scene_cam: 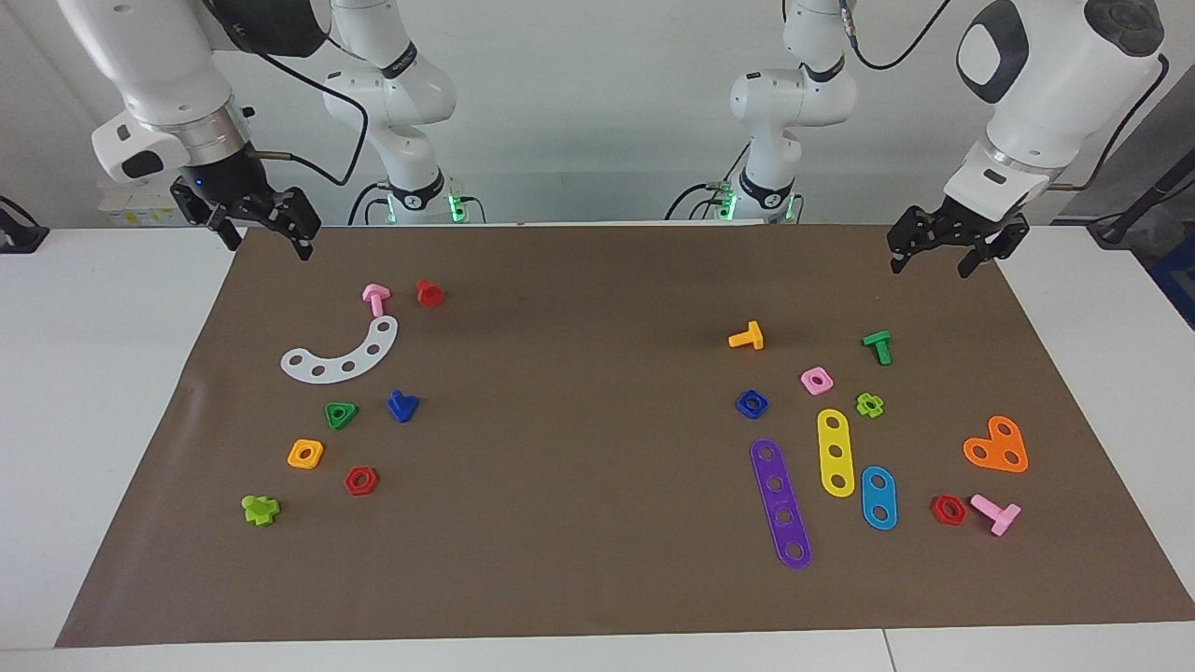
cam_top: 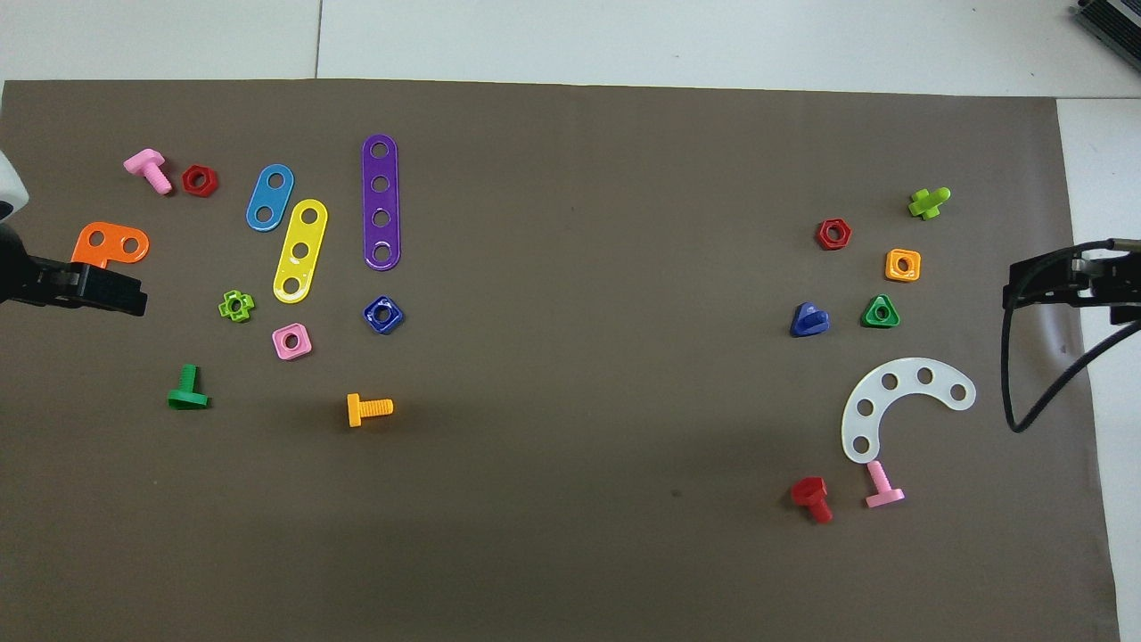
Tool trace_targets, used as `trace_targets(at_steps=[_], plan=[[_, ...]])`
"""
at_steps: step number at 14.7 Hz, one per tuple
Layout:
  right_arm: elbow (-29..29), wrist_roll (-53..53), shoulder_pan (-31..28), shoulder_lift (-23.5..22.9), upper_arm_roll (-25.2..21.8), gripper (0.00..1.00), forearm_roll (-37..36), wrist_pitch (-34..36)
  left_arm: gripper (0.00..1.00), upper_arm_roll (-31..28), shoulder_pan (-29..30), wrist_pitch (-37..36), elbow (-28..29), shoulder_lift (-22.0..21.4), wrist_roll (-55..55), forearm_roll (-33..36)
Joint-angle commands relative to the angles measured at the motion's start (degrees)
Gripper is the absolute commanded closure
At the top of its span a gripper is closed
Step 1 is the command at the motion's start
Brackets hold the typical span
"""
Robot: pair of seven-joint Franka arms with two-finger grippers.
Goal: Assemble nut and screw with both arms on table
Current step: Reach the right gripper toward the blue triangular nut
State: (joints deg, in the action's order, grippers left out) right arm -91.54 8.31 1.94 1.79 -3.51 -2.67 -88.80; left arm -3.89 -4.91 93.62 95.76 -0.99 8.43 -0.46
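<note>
Both arms wait at either side of the brown-matted counter (scene_cam: pixel 597 579). The left end effector (scene_cam: pixel 943 254) hangs over the mat's left side with fingers spread, holding nothing; the right end effector (scene_cam: pixel 264 235) hangs over the right side, likewise spread and empty.

Farther out, toward the left arm's end, the nut (scene_cam: pixel 752 403) lies flat, its round hole facing up, beside the pink square nut (scene_cam: pixel 817 380) and just nearer the robots than the purple strip (scene_cam: pixel 781 504).

Toward the right arm's end, the screw (scene_cam: pixel 402 406) rests on its triangular head, its short shaft pointing roughly upward, beside the green triangular nut (scene_cam: pixel 341 414).
</note>
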Motion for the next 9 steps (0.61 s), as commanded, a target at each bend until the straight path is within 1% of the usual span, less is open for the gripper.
trace_targets(at_steps=[1,4,5,7,9], plan=[[-1.6,-1.5,-0.4,1.4,-0.1,0.00,1.5,-0.8,0.00,0.4,0.5,0.9,2.2,-1.7,0.3,0.9],[-1.9,-1.2,-0.3,1.5,-0.1,0.00,1.5,-0.9,0.00,0.4,0.5,0.9,2.2,-1.7,0.3,0.9],[-3.0,-1.5,-0.3,1.6,0.0,0.00,1.5,-1.6,0.00,0.4,0.5,0.9,2.2,-1.7,0.3,0.9],[-5.0,-1.8,-0.3,1.6,0.1,0.00,1.6,-4.0,0.00,0.4,0.5,0.9,2.2,-1.7,0.3,0.9],[-8.3,-1.9,-0.2,1.1,0.8,0.00,1.7,-9.4,0.00,0.4,0.5,0.9,2.2,-1.7,0.3,0.9]])
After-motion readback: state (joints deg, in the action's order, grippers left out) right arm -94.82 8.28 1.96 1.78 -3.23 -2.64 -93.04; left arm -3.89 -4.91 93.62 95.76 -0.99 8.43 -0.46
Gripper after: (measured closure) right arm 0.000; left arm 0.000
